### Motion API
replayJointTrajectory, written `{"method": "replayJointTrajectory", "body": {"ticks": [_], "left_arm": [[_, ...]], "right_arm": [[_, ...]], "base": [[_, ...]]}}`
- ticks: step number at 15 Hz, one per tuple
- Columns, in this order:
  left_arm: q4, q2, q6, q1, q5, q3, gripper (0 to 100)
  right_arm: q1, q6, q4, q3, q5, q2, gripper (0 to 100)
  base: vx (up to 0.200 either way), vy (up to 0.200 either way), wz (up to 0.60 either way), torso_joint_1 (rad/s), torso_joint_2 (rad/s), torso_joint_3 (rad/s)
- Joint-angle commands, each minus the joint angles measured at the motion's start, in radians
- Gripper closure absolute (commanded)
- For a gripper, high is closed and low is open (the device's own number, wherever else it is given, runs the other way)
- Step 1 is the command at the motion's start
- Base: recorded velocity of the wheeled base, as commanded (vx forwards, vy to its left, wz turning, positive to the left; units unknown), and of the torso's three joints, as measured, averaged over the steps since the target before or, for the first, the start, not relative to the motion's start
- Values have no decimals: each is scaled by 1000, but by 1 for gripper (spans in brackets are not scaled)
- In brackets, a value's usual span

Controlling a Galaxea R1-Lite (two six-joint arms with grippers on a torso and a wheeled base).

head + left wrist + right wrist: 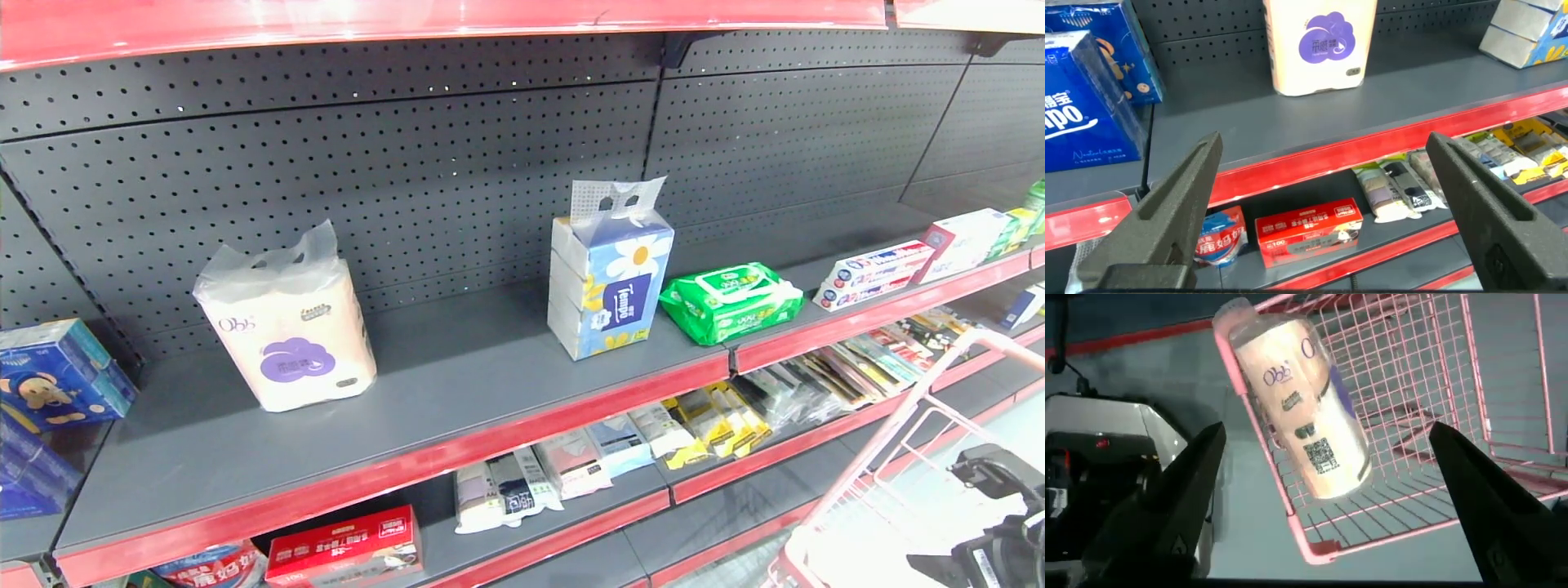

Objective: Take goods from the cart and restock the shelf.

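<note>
A white toilet paper pack (pixel 286 331) with a purple print stands on the grey shelf (pixel 457 384), left of middle. My left gripper (pixel 1327 224) hangs open in front of the shelf's red edge, with the same pack (pixel 1323 45) beyond it. A second toilet paper pack (pixel 1298 408) lies on its side in the pink wire cart (pixel 1429 433). My right gripper (pixel 1331 514) is open above that cart, with nothing between its fingers. The cart (pixel 890 465) stands at the lower right in the head view.
On the shelf also stand a blue flowered tissue pack (pixel 608 278), green wipes (pixel 731 300), toothpaste boxes (pixel 873 273) and blue tissue packs (pixel 57 384) at the left. Bare shelf lies between the toilet paper and the tissue pack. The lower shelf holds small packets (pixel 620 445) and a red box (pixel 1308 231).
</note>
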Motion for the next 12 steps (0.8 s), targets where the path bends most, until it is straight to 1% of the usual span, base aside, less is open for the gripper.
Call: {"method": "replayJointTrajectory", "body": {"ticks": [1, 2, 6, 9, 12], "left_arm": [[0, 2, 0, 0, 0, 0, 0], [0, 0, 0, 0, 0, 0, 0], [0, 2, 0, 0, 0, 0, 0], [0, 0, 0, 0, 0, 0, 0], [0, 2, 0, 0, 0, 0, 0]], "right_arm": [[-9, -86, -109, 27, 48, 204, 0], [-9, -151, -109, 39, 72, 223, 0], [-11, -264, -116, 59, 83, 270, 0], [-53, -338, -149, 53, 74, 308, 0], [-87, -401, -156, 59, 72, 313, 0]], "base": [[0, 0, 0, 0, 0, 0], [0, 0, 0, 0, 0, 0], [0, 0, 0, 0, 0, 0], [0, 0, 0, 0, 0, 0], [0, 0, 0, 0, 0, 0]]}}
